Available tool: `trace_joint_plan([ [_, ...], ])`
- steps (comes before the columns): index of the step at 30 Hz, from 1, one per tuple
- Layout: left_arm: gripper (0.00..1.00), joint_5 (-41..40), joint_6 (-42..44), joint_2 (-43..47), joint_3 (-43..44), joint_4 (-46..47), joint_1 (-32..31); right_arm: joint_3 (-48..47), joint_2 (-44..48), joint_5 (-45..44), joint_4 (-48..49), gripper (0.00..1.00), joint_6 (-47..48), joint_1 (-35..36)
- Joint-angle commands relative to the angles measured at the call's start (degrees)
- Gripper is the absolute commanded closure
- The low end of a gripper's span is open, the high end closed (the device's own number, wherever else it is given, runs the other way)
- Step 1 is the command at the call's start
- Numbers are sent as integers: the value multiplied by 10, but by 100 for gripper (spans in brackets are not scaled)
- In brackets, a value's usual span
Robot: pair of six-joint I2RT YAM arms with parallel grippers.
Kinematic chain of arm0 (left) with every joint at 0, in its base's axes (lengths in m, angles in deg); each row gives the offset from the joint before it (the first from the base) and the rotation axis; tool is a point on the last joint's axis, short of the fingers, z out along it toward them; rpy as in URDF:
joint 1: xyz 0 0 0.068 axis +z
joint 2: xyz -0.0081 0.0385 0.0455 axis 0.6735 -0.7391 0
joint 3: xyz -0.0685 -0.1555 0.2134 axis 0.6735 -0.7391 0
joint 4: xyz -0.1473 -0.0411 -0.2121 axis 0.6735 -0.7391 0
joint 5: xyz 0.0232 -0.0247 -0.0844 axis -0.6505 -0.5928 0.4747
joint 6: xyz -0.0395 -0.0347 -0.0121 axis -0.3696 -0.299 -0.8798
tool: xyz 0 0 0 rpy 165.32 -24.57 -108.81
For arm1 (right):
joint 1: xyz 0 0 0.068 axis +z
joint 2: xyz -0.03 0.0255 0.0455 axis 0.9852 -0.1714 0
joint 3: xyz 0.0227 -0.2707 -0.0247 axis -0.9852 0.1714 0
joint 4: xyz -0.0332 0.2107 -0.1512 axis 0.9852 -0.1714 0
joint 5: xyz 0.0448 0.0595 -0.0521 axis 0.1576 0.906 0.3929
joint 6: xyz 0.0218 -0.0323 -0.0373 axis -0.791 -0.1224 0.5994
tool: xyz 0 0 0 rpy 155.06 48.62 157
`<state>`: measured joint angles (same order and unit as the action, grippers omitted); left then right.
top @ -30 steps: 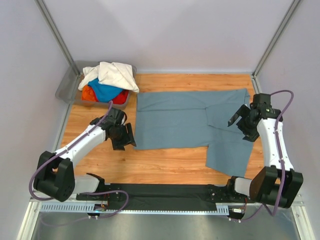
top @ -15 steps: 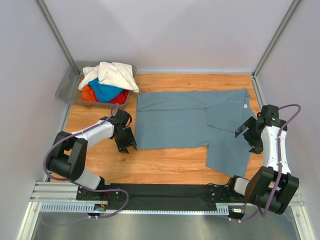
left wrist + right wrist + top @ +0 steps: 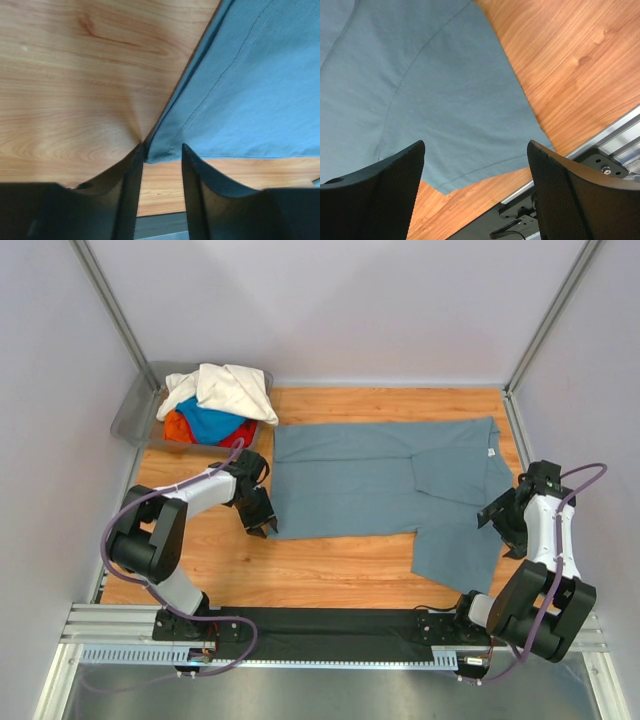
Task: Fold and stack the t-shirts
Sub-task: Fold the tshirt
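Overhead and close wrist views share the grey-blue t-shirt [image 3: 350,480].

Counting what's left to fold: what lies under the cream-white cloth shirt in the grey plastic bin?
A bright blue cloth shirt and a red-orange shirt peek out beneath the cream-white shirt. Anything deeper in the grey plastic bin is covered.

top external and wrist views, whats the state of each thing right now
slate grey-blue t-shirt: lying flat on the table, partly folded
left gripper: open, astride that shirt's near-left corner
right gripper: open wide above the shirt's right part, holding nothing
cream-white t-shirt: crumpled, topping the heap
bright blue t-shirt: crumpled under it
red-orange t-shirt: crumpled, lowest showing
bin: heaped with shirts
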<state>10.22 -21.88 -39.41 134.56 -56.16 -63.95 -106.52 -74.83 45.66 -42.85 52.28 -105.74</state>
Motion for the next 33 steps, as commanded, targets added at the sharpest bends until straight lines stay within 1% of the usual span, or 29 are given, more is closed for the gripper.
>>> trace_joint_plan([
  [1, 57, 9, 6, -21, 8, 14, 7, 13, -10, -15, 8, 16, -25, -4],
  [2, 65, 13, 0, -26, 7, 24, 9, 19, -16, -14, 6, 20, -28, -4],
  [3, 69, 20, 0, -30, 5, 27, 10, 22, -20, -18, 0, 23, -35, -4],
  [5, 77, 24, 4, -38, 12, 26, 10, 25, -22, -51, -15, 24, -47, -5],
  [6, 79, 25, 7, -39, 15, 26, 10, 26, -19, -62, -19, 28, -52, -5],
  [7, 81, 25, 9, -39, 15, 25, 10, 27, -17, -77, -19, 30, -63, -7],
  [8, 85, 23, 10, -38, 16, 23, 10, 28, -10, -85, -14, 32, -64, -7],
  [9, 87, 23, 14, -38, 15, 22, 10, 31, -9, -89, -9, 34, -65, -7],
  [12, 90, 15, 17, -37, 15, 19, 11, 41, -21, -90, 23, 34, -62, -16],
  [13, 94, 17, 19, -38, 15, 19, 12, 42, -27, -90, 38, 33, -59, -17],
  [14, 100, 17, 20, -38, 15, 18, 12, 42, -41, -90, 46, 30, -57, -18],
  [18, 100, 10, 24, -33, 21, 16, 12, 57, -80, -98, 91, 27, -52, -24],
  [19, 100, 7, 24, -33, 22, 16, 12, 60, -95, -86, 116, 27, -50, -27],
  [23, 100, 1, 22, -33, 23, 16, 17, 68, -134, -63, 152, 31, -62, -27],
  [27, 100, 5, 22, -31, 25, 20, 18, 93, -153, -71, 181, 36, -86, -28],
  [28, 100, 7, 22, -30, 25, 21, 18, 99, -154, -76, 187, 39, -91, -29],
  [29, 100, 10, 23, -27, 25, 24, 18, 105, -155, -78, 192, 47, -95, -29],
  [31, 100, 10, 28, -22, 24, 22, 18, 118, -152, -81, 204, 56, -105, -30],
  [32, 100, 7, 32, -17, 25, 19, 18, 121, -149, -86, 207, 72, -108, -30],
  [33, 100, 4, 36, -14, 25, 17, 19, 122, -143, -96, 205, 76, -111, -30],
])
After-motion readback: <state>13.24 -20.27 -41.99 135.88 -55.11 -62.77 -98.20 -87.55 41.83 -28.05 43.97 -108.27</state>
